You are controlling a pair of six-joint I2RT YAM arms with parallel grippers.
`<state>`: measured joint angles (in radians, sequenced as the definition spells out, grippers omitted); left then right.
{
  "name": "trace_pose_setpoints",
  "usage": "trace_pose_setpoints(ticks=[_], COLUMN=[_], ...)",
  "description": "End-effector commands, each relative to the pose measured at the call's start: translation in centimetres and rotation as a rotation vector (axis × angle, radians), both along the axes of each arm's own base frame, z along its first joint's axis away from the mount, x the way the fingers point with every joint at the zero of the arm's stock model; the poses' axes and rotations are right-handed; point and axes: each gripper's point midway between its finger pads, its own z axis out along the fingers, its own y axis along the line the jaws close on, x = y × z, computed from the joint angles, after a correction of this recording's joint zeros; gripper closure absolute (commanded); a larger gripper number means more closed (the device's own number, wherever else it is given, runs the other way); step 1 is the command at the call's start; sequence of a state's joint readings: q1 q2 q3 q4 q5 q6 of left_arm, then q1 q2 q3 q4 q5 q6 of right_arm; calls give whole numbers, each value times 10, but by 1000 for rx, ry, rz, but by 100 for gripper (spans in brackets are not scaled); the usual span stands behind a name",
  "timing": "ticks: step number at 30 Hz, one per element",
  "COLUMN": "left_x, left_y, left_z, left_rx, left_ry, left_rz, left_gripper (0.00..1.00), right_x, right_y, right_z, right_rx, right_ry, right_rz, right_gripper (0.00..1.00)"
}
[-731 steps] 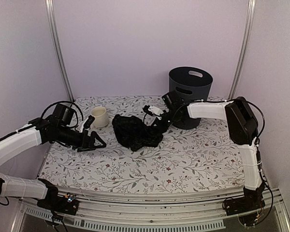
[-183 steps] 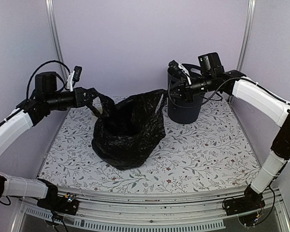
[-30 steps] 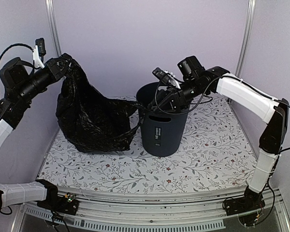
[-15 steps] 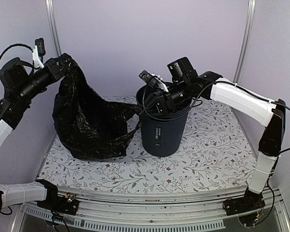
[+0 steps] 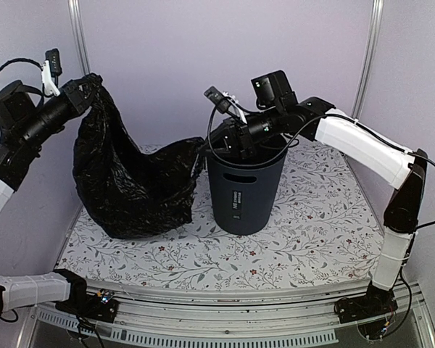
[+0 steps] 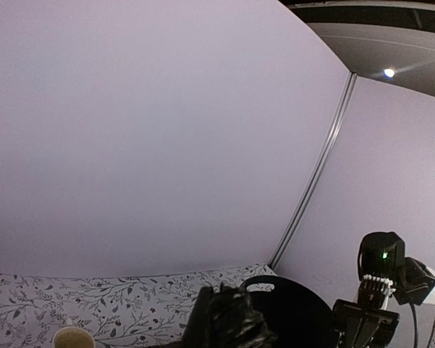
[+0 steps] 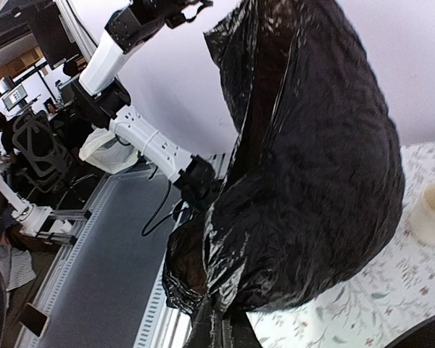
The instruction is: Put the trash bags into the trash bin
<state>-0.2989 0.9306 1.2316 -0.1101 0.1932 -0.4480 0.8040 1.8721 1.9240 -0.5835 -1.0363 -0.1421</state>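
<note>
The black, wrinkled trash bag [image 5: 130, 181] hangs from my left gripper [image 5: 87, 85], which is raised high at the left and shut on the bag's top. The bag's bottom hangs above the table and one corner stretches toward the bin. The dark grey trash bin [image 5: 243, 192] stands upright mid-table with a white label facing front. My right gripper [image 5: 214, 141] sits over the bin's left rim, shut on the bag's stretched edge. In the right wrist view the bag [image 7: 304, 167] fills the frame and narrows into the closed jaws at the bottom. In the left wrist view bunched bag [image 6: 228, 322] hides the fingers.
A small cream cup [image 7: 431, 210] stands on the flowered table behind the bag; the same cup [image 6: 72, 338] shows in the left wrist view. Purple walls close in the back and sides. The right arm [image 5: 362, 141] arches over the table's right half.
My right gripper has moved left across the bin's rim and shut on the bag's edge. The left gripper has drawn the bag's top far up and slightly left.
</note>
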Motion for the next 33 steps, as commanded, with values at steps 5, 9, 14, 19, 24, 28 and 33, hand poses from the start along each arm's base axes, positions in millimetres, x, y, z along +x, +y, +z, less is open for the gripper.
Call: trace_pose_setpoints(ticks=[5,9,14,19,24,28,33], left_x=[-7,-17,-29,-40,-54,-60,-58], left_y=[0,1,5,-1,-17,-38,-70], left_z=[104,148,181,215,245,259,261], left_rx=[20,-5,-53,-125,-202,-232,-261], left_ry=[-232,-336,-447,-572,-699,-767,-780], left_rz=[7,5,11,-46,-140,-202,-278], left_gripper=[100,100,100,100,100,100,100], right_x=[53,79,94,92,82,74,59], right_y=[5,-8,-33,-61,-85,-105,-142], right_z=[92,128,161,206,248,277,315], right_rx=[173,244,309,385,448,484,516], right_ry=[-260,-354,-432,-531,-653,-737,-849], right_rz=[-163,-247,-305,-357,-448,-542,-694], right_gripper=[98,98,98,98,98,98,98])
